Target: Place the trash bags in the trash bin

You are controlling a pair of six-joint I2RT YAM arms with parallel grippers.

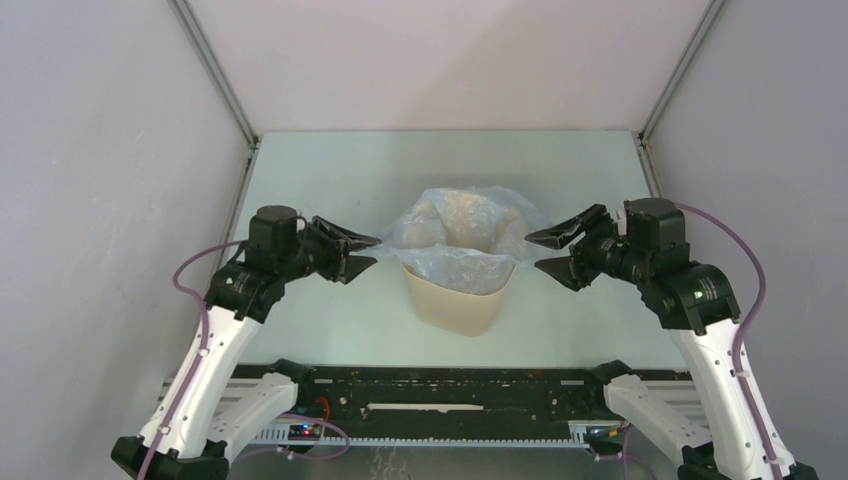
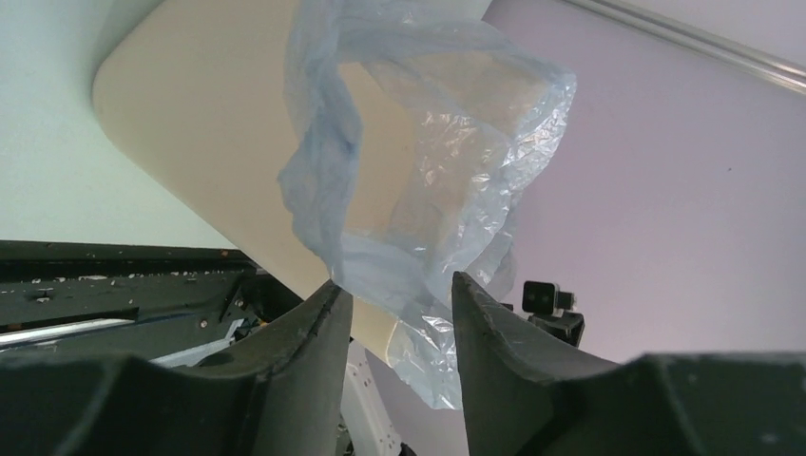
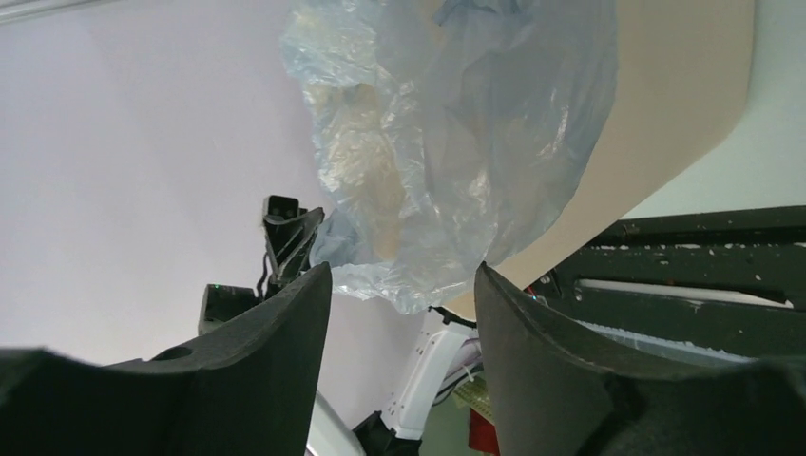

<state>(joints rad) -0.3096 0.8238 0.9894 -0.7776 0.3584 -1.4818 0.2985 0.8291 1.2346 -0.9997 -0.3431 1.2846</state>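
Trash bag (image 1: 470,232) draped over trash bin (image 1: 455,305) mouth, left claw (image 1: 377,250) spread beside it, right claw (image 1: 533,251) spread opposite

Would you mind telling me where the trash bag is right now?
In the top view, the trash bag sits in the mouth of the trash bin, draped over its rim, between the left gripper and right gripper.

top external: high behind the arm bases, tilted down over the whole table (image 1: 330,180), farthest out | left wrist: close in, rolled sideways, sighting past the left gripper (image 2: 396,282) at the trash bin (image 2: 209,123) | right wrist: mirrored, past the right gripper (image 3: 401,271) | shared: bin and trash bag (image 1: 465,225) (all three views)
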